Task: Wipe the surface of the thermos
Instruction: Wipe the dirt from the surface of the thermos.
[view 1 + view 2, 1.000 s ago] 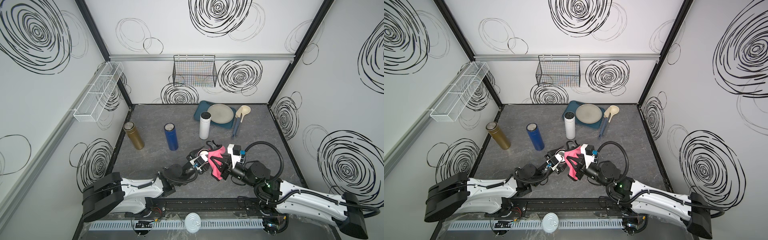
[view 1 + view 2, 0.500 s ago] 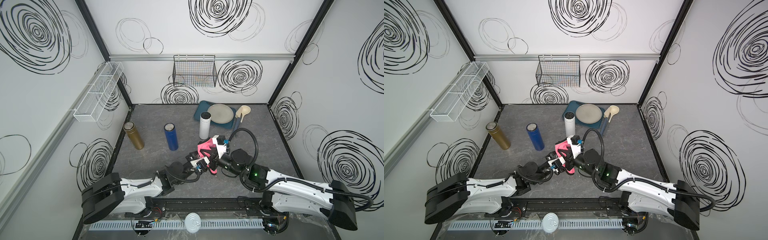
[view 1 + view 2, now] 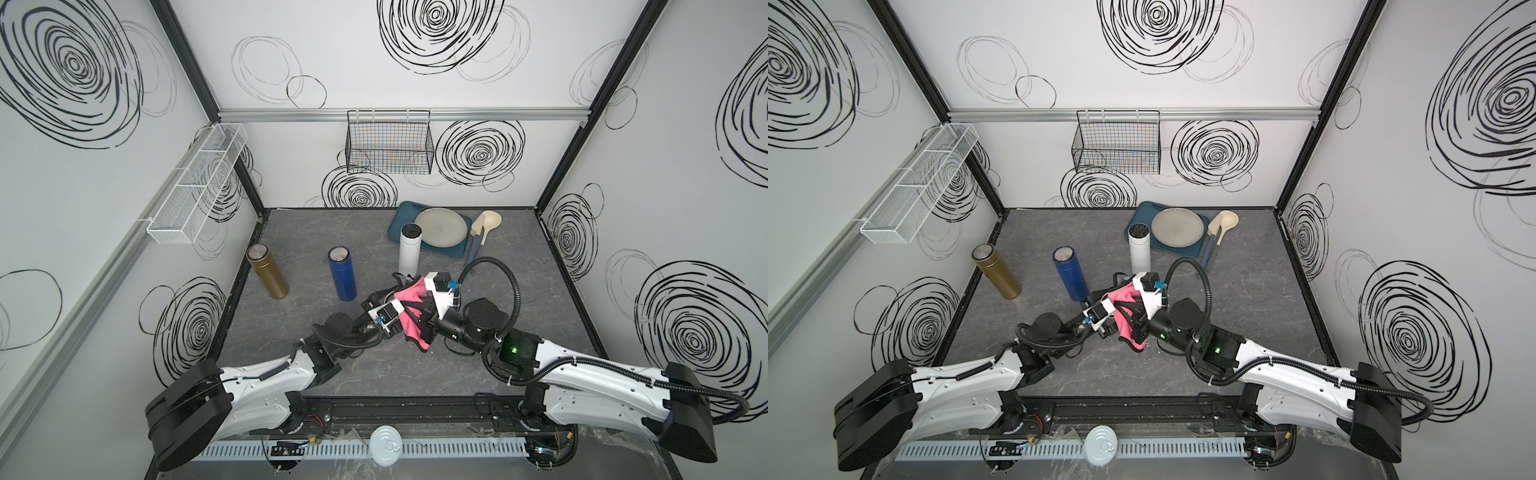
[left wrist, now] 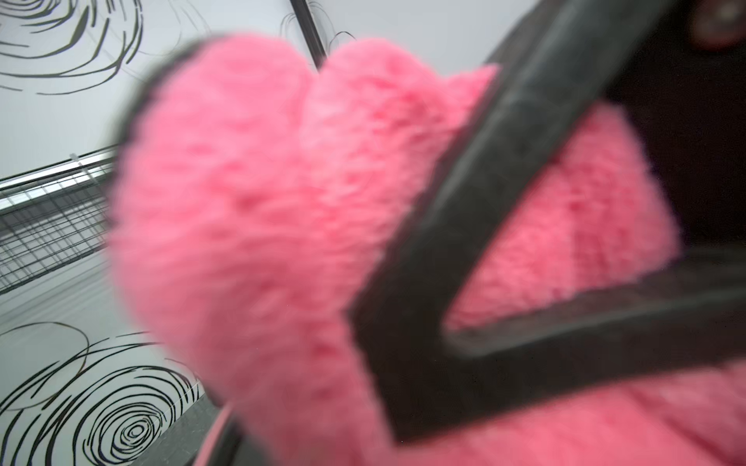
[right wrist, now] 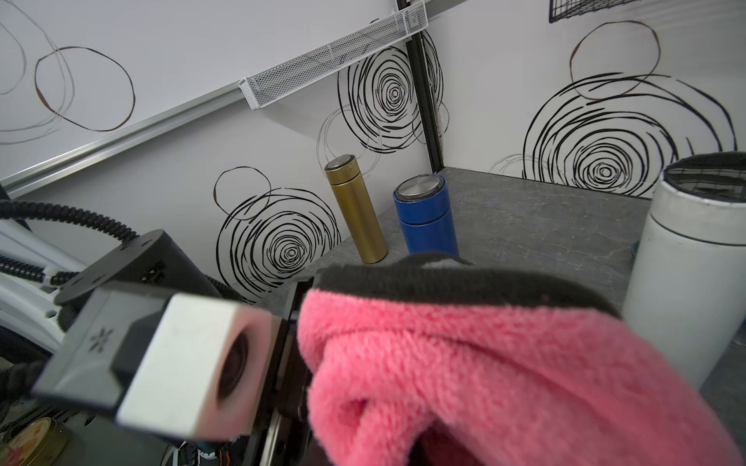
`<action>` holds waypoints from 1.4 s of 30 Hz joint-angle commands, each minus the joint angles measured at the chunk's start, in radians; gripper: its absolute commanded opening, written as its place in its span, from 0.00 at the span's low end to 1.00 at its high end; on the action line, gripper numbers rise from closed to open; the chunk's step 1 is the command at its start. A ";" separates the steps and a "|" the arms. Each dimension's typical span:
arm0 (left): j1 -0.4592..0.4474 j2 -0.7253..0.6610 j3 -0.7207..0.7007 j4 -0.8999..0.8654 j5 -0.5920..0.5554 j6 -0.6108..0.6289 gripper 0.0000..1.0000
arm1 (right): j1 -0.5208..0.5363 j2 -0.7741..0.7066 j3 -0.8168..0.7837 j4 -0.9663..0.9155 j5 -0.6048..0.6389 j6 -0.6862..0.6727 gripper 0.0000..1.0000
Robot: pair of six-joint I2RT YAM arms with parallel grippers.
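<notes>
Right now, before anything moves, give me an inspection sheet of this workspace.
Surface: grey stone-look tabletop, no spill seen.
Job's things: white cylindrical thermos, blue cylindrical thermos and gold cylindrical thermos stand upright, apart; pink fluffy cloth is held up between the hands, near the white one.
Clutter: teal tray carrying a grey round plate, beige ladle at its edge; silver can by the front rail.
Hands: right hand shut on the cloth; left hand partly open, at the cloth, grip unclear.
Cables: black corrugated hose loops high beside the right hand; a second hose trails behind the left hand.
Surroundings: swirl-painted white walls, black wire basket, white mesh shelf.
</notes>
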 commanded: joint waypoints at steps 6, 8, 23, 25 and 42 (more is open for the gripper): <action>-0.078 -0.044 0.070 0.193 0.030 0.100 0.00 | -0.039 0.131 0.053 -0.143 0.022 0.034 0.00; -0.037 -0.050 0.070 0.209 0.022 0.041 0.00 | -0.033 0.115 0.031 -0.129 0.013 0.029 0.00; -0.120 -0.061 0.085 0.177 0.068 0.117 0.00 | -0.019 0.118 0.007 -0.111 0.029 0.033 0.00; -0.118 -0.060 0.090 0.174 0.051 0.101 0.00 | -0.020 0.128 0.013 -0.112 0.036 0.035 0.00; -0.097 -0.073 0.069 0.218 0.080 0.046 0.00 | -0.015 0.120 -0.007 -0.091 0.033 0.036 0.00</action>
